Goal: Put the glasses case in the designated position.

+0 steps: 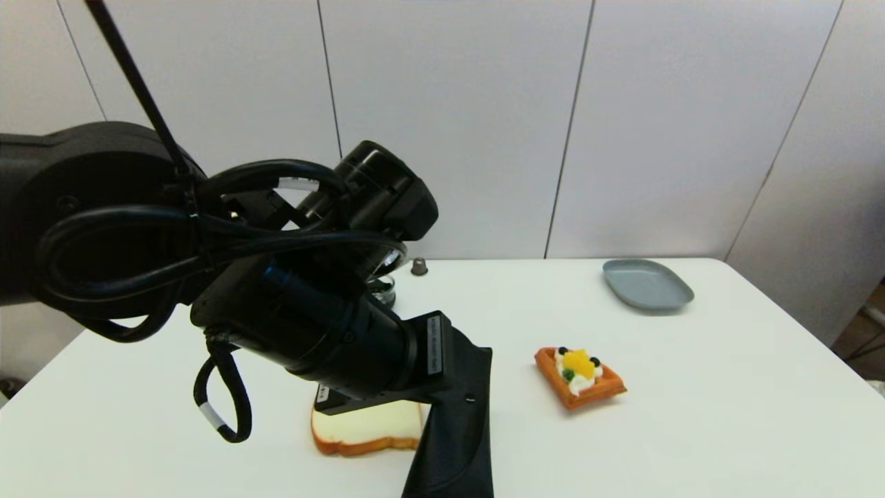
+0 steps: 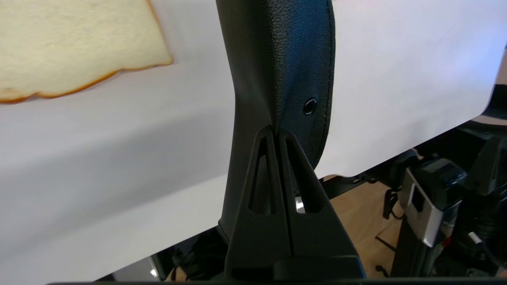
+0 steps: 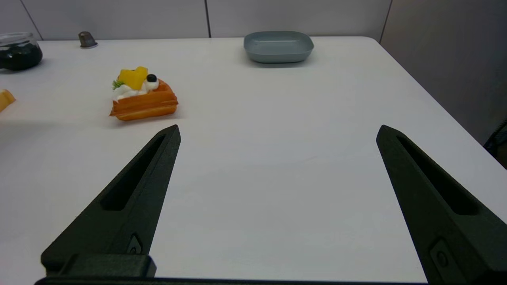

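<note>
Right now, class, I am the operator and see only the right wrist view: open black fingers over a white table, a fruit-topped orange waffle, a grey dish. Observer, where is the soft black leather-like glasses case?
Observer: The left gripper is shut on the soft black leather-like glasses case, pinching it close to its small snap button.
Operator: Where over the table is that?
Observer: In the head view it is near the front edge of the white table, just right of a slice of white bread.
Operator: And relative to my waffle?
Observer: The orange waffle lies apart from the case, farther to the robot's right.
</note>
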You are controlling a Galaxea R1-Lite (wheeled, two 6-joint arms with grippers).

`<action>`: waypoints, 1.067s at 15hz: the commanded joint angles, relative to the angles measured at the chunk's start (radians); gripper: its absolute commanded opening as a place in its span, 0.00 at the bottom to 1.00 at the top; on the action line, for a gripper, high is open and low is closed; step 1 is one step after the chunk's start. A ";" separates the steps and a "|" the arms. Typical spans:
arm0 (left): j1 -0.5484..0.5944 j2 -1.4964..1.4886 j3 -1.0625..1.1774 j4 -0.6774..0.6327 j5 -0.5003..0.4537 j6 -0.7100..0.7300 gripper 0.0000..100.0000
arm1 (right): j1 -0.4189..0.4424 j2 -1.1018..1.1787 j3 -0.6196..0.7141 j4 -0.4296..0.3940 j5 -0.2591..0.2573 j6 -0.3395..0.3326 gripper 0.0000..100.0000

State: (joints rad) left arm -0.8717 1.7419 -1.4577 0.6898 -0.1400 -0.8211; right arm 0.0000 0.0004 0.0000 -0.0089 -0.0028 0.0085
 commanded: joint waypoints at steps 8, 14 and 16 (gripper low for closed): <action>-0.001 0.071 0.076 -0.204 0.037 -0.035 0.00 | 0.002 0.001 0.000 0.000 0.000 0.001 1.00; 0.002 0.099 0.109 -0.305 0.037 -0.033 0.00 | 0.002 0.001 0.000 0.000 0.000 0.001 1.00; 0.003 0.108 0.111 -0.355 0.037 -0.033 0.00 | 0.000 0.001 -0.002 -0.002 0.000 0.001 1.00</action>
State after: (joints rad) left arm -0.8694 1.8400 -1.3517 0.3591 -0.1015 -0.8491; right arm 0.0000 0.0000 0.0000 -0.0096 -0.0036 0.0070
